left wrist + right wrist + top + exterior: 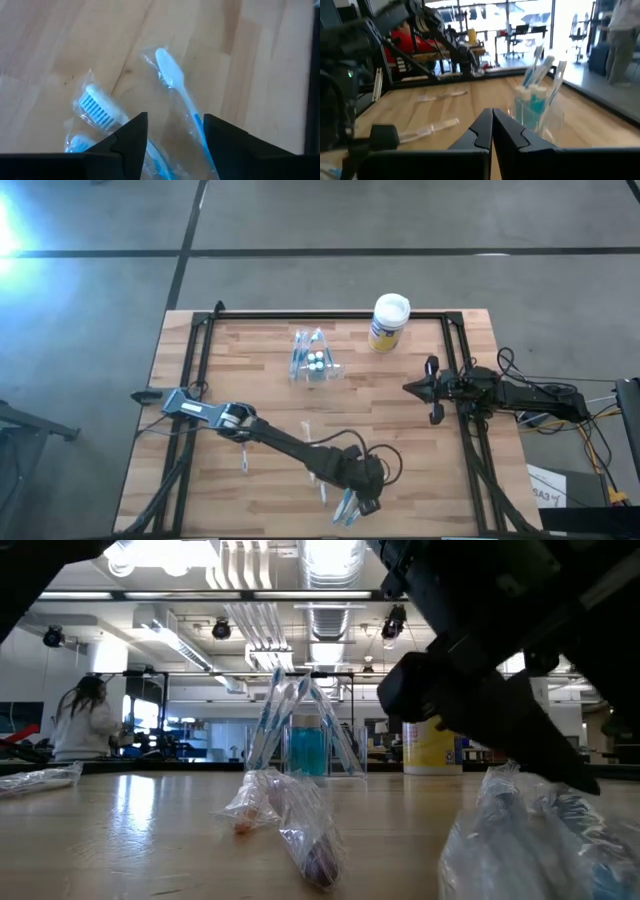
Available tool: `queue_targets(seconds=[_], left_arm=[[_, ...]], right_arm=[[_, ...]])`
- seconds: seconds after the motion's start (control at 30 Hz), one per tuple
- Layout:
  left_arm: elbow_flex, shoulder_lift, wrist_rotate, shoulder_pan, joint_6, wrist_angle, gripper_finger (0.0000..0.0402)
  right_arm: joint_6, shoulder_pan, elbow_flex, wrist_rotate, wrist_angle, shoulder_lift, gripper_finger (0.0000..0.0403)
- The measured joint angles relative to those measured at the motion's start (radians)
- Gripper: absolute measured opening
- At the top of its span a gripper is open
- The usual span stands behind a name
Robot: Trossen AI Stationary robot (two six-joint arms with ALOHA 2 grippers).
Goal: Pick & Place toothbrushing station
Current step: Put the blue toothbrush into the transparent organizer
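Wooden slat table (pixel 400 410) inside a black frame, grey floor around; open workshop with ceiling lights behind, person (pixel 85 720) seated far off in the low view.

Toothbrushing station (pixel 315 358): clear holder, upright, far-middle of table, wrapped brushes leaning out of it, blue inside; just beside, toward right arm's side, yellow-and-blue canister (pixel 388 323) with white lid.

Left gripper (pixel 352 502): reached across to near edge, low over table, jaws apart, straddling bagged toothbrushes (pixel 172 82) lying flat on the wood; not clamped on them.

More bagged toothbrushes: one (pixel 243 458) near left arm, one bag (pixel 300 825) close in the low view.

Right gripper (pixel 432 390): parked at right side of table, jaws closed together, holding nothing.
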Motion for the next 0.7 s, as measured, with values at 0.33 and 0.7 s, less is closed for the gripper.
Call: queue_targets(seconds=[0.33, 0.7], left_arm=[[-0.017, -0.004, -0.001, 0.000, 0.037, 0.026, 0.0197], [0.006, -0.010, -0.019, -0.007, 0.039, 0.048, 0.0197]], right_arm=[[-0.035, 0.000, 0.000, 0.003, 0.094, -0.002, 0.0008], [-0.050, 0.000, 0.000, 0.003, 0.093, -0.002, 0.0008]])
